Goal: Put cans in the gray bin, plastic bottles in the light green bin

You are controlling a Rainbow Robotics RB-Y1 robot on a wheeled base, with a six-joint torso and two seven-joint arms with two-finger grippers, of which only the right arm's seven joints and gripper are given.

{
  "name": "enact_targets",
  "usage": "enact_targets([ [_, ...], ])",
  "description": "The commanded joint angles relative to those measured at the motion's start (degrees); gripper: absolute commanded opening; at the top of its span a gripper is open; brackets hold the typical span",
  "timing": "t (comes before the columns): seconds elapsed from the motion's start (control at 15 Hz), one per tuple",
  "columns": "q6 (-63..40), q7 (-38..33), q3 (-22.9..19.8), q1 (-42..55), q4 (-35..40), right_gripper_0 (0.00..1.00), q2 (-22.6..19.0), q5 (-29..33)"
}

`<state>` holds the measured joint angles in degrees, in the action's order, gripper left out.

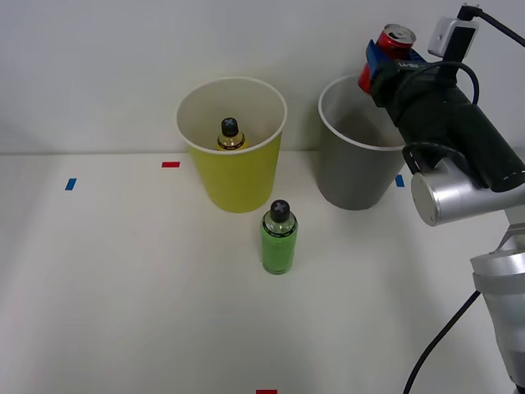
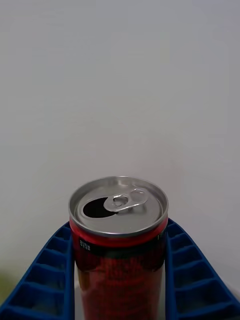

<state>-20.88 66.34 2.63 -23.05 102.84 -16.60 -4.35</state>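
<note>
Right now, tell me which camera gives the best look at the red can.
The right wrist view: the red can stands upright and close, its opened silver top plain, clamped between the blue fingers of the right pincer. The front view shows its top and part of its red side beside the blue fingers, over the gray bin.

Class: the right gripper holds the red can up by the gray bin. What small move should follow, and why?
Probably lower a little, then release. The right gripper clamps the small red drink can upright over the far rim of the large gray tapered bin, where cans belong.
</note>
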Motion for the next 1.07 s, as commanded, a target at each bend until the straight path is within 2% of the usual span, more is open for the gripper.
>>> enact_targets([
  [0.07,0.05,-0.86,0.01,0.02,0.00,1.00,-0.10,-1.01],
  [1.07,2.07,-2.00,-0.08,0.19,0.00,1.00,-0.10,-3.82],
])
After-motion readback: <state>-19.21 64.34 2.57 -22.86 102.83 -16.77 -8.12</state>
